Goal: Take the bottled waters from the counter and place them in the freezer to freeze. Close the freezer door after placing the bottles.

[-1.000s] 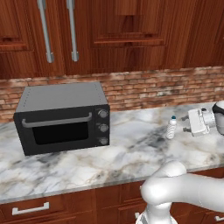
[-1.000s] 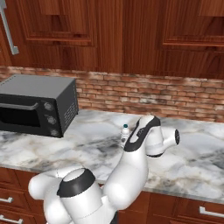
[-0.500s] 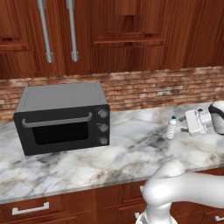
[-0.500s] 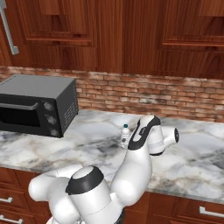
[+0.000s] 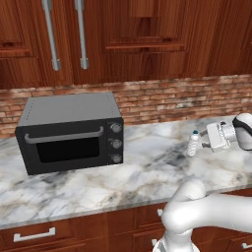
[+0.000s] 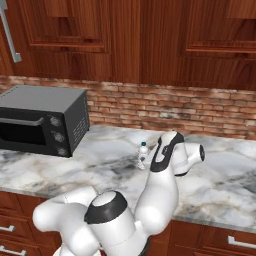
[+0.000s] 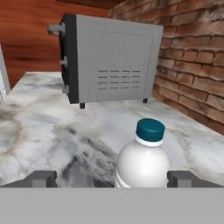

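Observation:
A small whitish bottled water (image 5: pixel 193 144) with a blue cap stands upright on the marble counter (image 5: pixel 98 182), right of the middle. My gripper (image 5: pixel 202 142) reaches it from the right, level with the counter and open. In the hand view the bottled water (image 7: pixel 142 164) rises just ahead, between the two dark fingertips (image 7: pixel 41 178), nearer the right one, and neither visibly touches it. From the right base camera the bottled water (image 6: pixel 143 154) peeks out left of my arm's wrist. The freezer and the freezer door are out of view.
A black-fronted grey toaster oven (image 5: pixel 71 130) sits on the counter to the left, well away from the bottle, also seen end-on (image 7: pixel 109 61). A brick backsplash (image 5: pixel 162 98) runs behind, with reddish wood cabinets (image 5: pixel 138 34) above. Wood drawers (image 5: pixel 34 236) lie below the slab.
My gripper has slid a little further left toward the bottle, still open. The bottle has stayed put.

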You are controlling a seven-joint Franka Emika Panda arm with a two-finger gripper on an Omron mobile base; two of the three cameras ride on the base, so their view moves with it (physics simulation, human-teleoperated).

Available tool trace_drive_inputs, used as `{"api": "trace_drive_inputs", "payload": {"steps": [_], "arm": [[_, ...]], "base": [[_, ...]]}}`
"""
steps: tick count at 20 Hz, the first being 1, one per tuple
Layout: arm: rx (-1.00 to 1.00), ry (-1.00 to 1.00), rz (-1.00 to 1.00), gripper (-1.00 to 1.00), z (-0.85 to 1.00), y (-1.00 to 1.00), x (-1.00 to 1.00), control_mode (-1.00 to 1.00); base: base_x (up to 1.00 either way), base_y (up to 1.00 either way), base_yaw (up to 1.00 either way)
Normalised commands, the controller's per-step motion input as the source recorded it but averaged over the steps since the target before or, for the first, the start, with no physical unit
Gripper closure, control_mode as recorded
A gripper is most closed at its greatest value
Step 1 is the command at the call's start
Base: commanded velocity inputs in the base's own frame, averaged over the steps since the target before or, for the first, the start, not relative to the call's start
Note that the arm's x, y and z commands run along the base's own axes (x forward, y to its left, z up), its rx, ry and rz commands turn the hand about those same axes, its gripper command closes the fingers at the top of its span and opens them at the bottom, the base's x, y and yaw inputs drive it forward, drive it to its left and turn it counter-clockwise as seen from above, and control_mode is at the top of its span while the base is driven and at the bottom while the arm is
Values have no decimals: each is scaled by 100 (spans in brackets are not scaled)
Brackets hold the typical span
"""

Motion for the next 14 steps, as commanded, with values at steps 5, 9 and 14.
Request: {"api": "trace_drive_inputs", "payload": {"steps": [5,9,14], "arm": [[0,3,-1,-100,-20,0,28,-100],[0,0,-1,-100,-24,-1,25,-100],[1,0,-1,-100,-11,-3,13,-100]], "base": [[0,0,0],[0,0,0],[0,0,0]]}}
